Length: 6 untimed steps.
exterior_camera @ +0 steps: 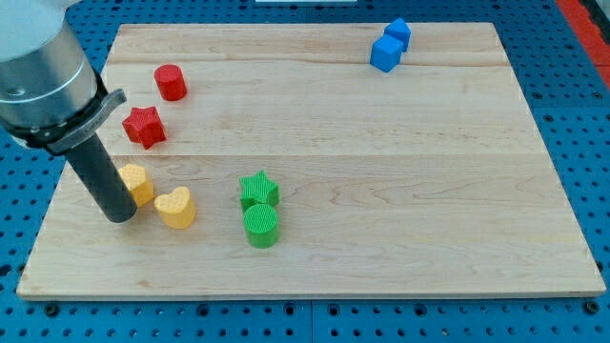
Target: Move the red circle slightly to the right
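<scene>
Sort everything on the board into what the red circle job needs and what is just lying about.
Part of the job:
red circle, near the view's top left
my tip, well below it, beside the yellow blocks

Just lying about:
red star
yellow block, half hidden by the rod
yellow heart
green star
green circle
two blue blocks

Wooden bench [381, 171] with small blocks on it. Red circle [171, 82] near the view's top left, red star [144, 127] just below. My tip [120, 215] down at the view's left, touching a yellow block [136, 183], beside a yellow heart [176, 207]. Green star [258, 190] touching green circle [261, 226]. Blue cube and blue triangle [391, 46] together at the view's top right.
</scene>
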Available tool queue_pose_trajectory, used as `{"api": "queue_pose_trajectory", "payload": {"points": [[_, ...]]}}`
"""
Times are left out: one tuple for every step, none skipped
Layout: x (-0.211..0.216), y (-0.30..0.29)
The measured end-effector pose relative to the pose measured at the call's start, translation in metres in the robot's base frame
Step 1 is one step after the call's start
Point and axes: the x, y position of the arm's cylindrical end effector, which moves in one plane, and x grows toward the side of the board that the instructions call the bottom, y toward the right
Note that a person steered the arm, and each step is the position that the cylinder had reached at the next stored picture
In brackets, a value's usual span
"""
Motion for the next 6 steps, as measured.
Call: {"api": "queue_pose_trajectory", "payload": {"points": [[0.005,-0.026],[-0.012,-0.061],[-0.069,-0.06],[-0.128,-0.054],[-0.173,-0.054],[-0.19,-0.04]]}}
